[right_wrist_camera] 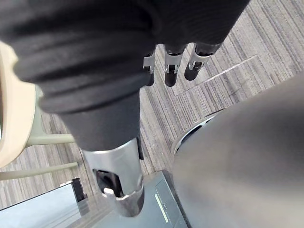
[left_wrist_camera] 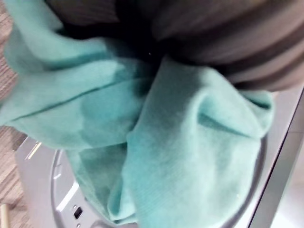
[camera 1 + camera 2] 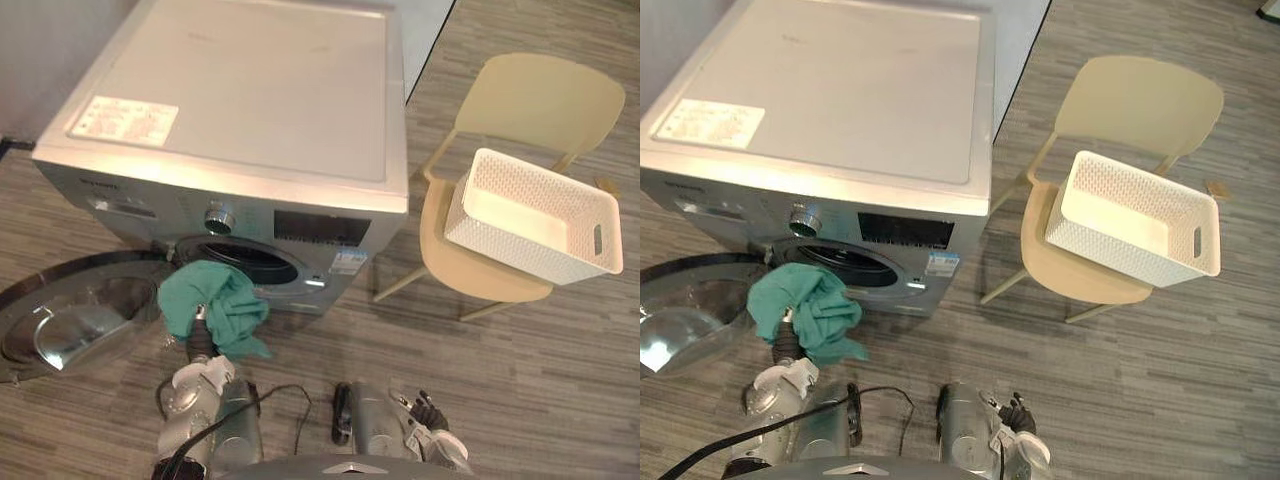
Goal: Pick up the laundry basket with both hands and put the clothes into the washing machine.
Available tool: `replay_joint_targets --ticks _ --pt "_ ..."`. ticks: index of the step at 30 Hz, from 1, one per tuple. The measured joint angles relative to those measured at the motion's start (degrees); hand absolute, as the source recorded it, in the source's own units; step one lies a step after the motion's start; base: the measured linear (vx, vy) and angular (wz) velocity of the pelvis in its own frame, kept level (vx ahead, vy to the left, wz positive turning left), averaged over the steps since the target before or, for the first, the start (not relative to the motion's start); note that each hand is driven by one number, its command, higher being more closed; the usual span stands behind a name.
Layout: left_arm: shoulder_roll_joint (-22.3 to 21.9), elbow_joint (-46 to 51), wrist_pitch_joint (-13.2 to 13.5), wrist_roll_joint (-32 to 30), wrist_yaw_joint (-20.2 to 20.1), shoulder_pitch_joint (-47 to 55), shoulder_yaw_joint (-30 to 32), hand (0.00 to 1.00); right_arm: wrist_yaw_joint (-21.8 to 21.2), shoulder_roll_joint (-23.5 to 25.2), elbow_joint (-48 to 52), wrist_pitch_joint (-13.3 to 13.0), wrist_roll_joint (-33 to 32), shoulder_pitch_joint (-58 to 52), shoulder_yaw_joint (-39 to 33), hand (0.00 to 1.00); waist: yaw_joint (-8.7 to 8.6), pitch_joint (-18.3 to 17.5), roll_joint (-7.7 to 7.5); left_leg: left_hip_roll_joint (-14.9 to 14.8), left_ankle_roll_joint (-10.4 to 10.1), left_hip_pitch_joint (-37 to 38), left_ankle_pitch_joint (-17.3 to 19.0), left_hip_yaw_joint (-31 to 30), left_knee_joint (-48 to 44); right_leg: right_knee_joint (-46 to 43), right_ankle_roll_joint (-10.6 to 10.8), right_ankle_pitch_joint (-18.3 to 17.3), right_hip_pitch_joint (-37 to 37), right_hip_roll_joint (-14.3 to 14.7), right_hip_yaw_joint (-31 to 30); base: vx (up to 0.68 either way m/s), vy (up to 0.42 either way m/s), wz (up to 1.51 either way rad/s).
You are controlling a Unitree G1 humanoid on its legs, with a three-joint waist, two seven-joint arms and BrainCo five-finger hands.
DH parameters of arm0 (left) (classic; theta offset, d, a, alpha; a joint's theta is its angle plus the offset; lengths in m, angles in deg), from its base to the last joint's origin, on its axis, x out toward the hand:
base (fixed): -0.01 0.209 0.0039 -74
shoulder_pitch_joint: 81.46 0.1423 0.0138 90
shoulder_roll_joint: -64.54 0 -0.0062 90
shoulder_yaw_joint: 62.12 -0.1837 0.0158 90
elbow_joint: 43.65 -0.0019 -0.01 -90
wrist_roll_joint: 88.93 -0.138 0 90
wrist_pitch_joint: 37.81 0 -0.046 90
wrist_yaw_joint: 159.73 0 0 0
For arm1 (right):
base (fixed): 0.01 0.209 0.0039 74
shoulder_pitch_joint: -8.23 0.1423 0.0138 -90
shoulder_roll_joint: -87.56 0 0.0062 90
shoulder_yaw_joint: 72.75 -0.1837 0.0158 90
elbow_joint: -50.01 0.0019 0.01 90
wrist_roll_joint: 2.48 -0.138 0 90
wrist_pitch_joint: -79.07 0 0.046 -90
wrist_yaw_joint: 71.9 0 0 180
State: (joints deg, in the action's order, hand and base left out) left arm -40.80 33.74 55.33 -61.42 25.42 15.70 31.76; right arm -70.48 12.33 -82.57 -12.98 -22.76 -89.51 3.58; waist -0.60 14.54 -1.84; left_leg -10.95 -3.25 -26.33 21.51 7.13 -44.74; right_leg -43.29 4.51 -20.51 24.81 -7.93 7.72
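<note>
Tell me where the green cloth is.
Eye views, lower left: the cloth sits on the left hand, at the washer's open drum mouth, beside its open door.

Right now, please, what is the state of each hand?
Left hand: covered by the teal cloth; closed, gripping it.
Right hand: open, holding nothing.
</note>
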Motion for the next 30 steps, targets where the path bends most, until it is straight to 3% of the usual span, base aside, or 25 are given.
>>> replay_joint_targets --ticks 9,19,30 --pt "0.19 2.90 2.30 2.14 6.29 -15.20 3.06 1.00 0.44 -0.24 3.56 -0.62 -2.12 5.47 -0.72 0.00 0.08 5.08 -0.29 -1.94 -0.32 -18.24 3.64 -4.56 -16.30 -17.24 -2.06 -5.93 16.76 -0.56 0.79 -0.06 -0.031 0.04" --pt "1.78 2.85 4.38 4.98 10.92 -27.85 3.31 1.00 1.92 0.12 9.50 -2.76 -4.99 6.91 0.01 0.00 -0.07 8.22 -1.10 -4.35 -0.94 -29.27 4.03 -6.03 -21.75 -22.30 -2.82 -6.10 27.76 1.34 0.55 -0.05 -0.029 -0.12" --pt "2.08 1.15 4.54 6.21 13.61 -36.36 2.54 1.00 3.11 -0.44 11.26 -3.26 -7.00 6.76 -0.96 0.00 -0.86 11.06 -2.34 -5.01 -1.21 -38.83 4.12 -7.74 -25.06 -24.77 -3.20 -5.98 36.43 2.26 1.05 -0.04 -0.043 -0.06"
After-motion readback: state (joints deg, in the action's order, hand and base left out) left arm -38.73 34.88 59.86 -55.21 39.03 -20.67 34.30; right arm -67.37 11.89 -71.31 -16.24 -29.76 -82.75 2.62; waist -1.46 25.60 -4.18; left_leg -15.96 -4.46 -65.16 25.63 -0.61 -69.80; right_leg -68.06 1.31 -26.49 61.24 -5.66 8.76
